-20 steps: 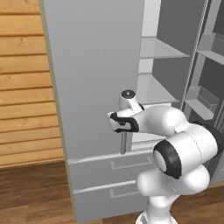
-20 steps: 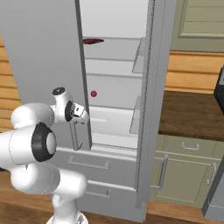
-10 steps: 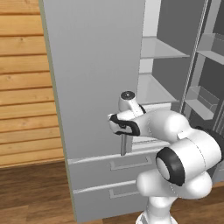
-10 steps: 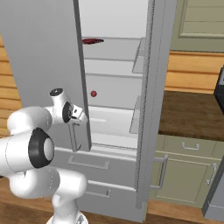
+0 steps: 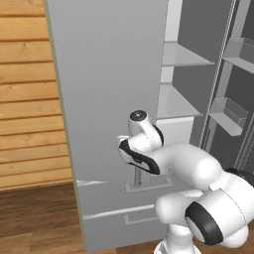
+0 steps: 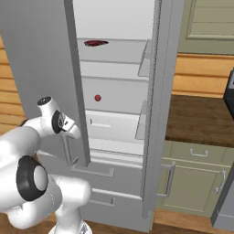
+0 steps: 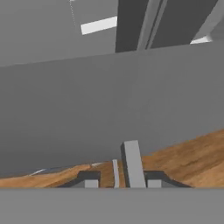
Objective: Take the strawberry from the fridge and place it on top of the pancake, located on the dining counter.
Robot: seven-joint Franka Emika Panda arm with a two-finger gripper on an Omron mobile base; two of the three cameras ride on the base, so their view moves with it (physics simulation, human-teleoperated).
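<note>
The fridge [image 5: 109, 74] stands in front of me with its left door [image 6: 41, 55] swung partly open. The strawberry [image 6: 97, 98], a tiny red lump, sits on a middle shelf inside. My gripper [image 7: 119, 179] is open around the left door's vertical bar handle [image 7: 132, 164], which runs up between the two fingertips. In the left base view the gripper [image 5: 135, 166] is at the lower part of the door, and in the right base view the hand [image 6: 68, 130] is in front of the door, just left of its edge. The pancake and the dining counter are out of view.
A flat dark red item [image 6: 96, 43] lies on the upper shelf. The right fridge door [image 6: 157, 105] stands open edge-on. A dark worktop [image 6: 196, 123] over green cabinets [image 6: 192, 183] is to the right. Fridge drawers [image 5: 124, 213] sit below my hand; a wooden wall [image 5: 25, 99] is on the left.
The jaws are open around the door handle. The arm's elbow has shifted a little; the door has swung slightly further open and the strawberry has not visibly moved.
</note>
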